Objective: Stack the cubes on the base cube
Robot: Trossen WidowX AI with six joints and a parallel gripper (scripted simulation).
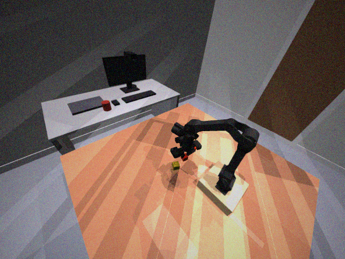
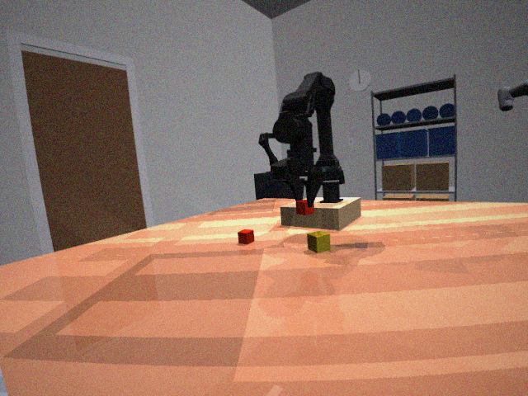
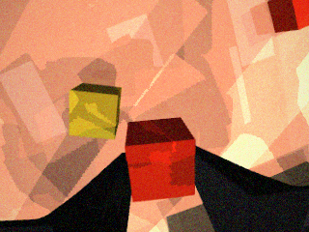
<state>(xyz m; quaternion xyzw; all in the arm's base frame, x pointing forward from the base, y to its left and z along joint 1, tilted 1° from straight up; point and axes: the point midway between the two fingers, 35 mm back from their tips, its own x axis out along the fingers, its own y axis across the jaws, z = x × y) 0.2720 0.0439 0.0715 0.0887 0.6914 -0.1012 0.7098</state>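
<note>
My gripper [image 1: 184, 156] [image 2: 305, 206] [image 3: 158, 156] is shut on a red cube [image 1: 184, 157] [image 2: 304, 207] [image 3: 160, 159] and holds it level in the air above the table. The yellow-green base cube [image 1: 175, 165] [image 2: 318, 241] [image 3: 94, 111] stands on the table a little to one side of the held cube and lower; in the wrist view it lies up and to the left. A second red cube [image 2: 245, 236] [image 3: 290, 14] rests on the table apart from both; I cannot make it out in the top view.
The arm stands on a pale slab [image 1: 236, 195] [image 2: 337, 214] close behind the cubes. Off the table there is a desk [image 1: 55, 117] with a monitor [image 1: 124, 69], and a shelf unit [image 2: 413, 140] by the far wall.
</note>
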